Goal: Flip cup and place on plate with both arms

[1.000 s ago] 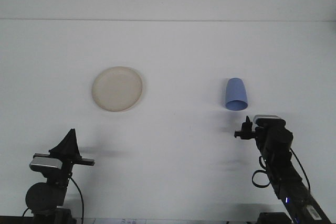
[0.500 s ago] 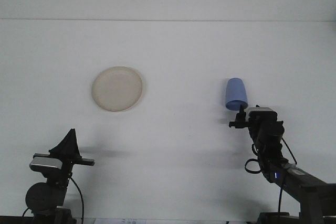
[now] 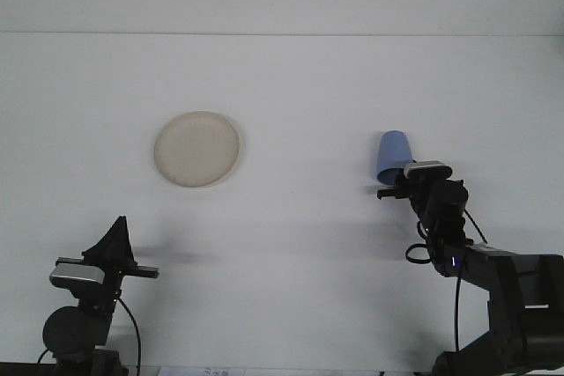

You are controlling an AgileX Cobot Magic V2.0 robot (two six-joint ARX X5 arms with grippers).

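White table filling the frame, pale wall behind. Cream plate lying flat left of centre, bare, well apart from everything else. Blue cup right of centre, lying on its side w/ mouth toward near edge, not yet flipped or lifted. Right hand pressed in at cup's rim, touching or just short of it; whether fingers are spread or closed can't be told from this angle. Left hand parked low at near-left edge, holding nothing, fingers meeting in a point.

Risk, as a judgement: light cup liable to roll or skid away if nudged at the rim before fingers close round it; off-centre grip could spoil the flip & handover.

Vs 1 s ago: right arm stretched further fwd, hand now at the cup instead of well short. Cup, plate, left arm unchanged.
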